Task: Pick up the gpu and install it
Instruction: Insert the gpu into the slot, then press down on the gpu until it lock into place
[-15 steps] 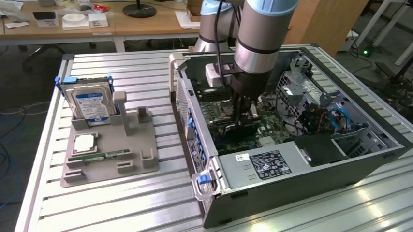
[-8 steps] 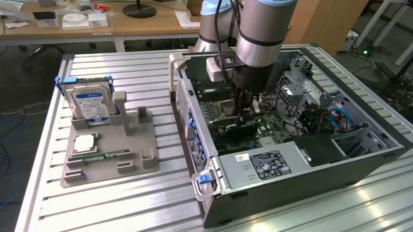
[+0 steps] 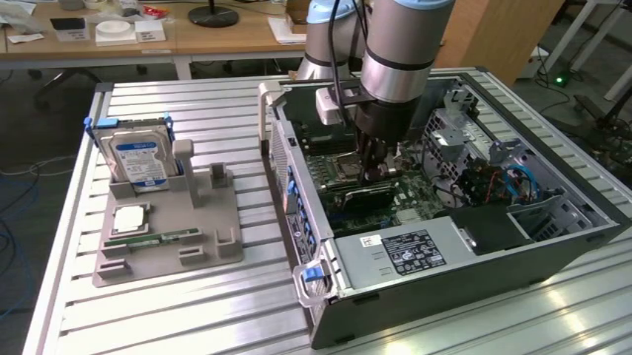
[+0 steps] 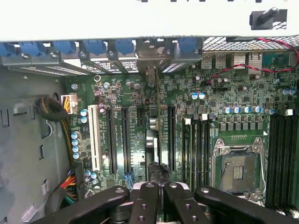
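The gpu [image 4: 151, 140] stands edge-on in a motherboard slot inside the open computer case [image 3: 425, 285], its metal bracket end toward the row of blue slot clips. In the exterior view the gpu [image 3: 360, 195] shows as a dark card just under the arm's tool. My gripper [image 4: 161, 193] is directly over the card's near end, with its two black fingers [image 4: 145, 200] pressed together and nothing between them. I cannot tell whether the tips touch the card's edge. The gripper [image 3: 378, 174] reaches straight down into the case over the motherboard.
The empty processor socket [image 4: 238, 170] and memory slots lie beside the card. A grey holder [image 3: 163, 248] on the slatted table carries the silver hard drive [image 3: 138, 159], a green memory stick [image 3: 153, 239] and a processor [image 3: 129, 220]. Cables and a drive cage fill the case's far side.
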Motion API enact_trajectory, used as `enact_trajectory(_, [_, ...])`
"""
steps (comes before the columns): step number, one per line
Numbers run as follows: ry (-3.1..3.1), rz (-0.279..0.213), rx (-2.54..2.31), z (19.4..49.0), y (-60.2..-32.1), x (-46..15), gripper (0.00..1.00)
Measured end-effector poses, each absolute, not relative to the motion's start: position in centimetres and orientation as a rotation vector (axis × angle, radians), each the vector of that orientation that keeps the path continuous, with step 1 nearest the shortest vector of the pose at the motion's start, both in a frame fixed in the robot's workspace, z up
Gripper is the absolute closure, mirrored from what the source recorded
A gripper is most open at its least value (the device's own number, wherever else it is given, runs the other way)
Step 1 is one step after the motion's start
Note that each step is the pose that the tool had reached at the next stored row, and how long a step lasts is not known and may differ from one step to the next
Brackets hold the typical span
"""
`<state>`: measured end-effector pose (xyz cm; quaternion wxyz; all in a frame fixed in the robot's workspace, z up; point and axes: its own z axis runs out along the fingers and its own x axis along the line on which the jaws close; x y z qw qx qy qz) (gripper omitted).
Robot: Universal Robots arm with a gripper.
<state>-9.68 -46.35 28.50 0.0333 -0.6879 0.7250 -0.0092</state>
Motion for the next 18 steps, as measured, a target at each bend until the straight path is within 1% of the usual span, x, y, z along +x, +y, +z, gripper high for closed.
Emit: enact_trajectory(18, [2.231, -0.029, -2.116, 28.51, -46.36, -9.98, 0.89])
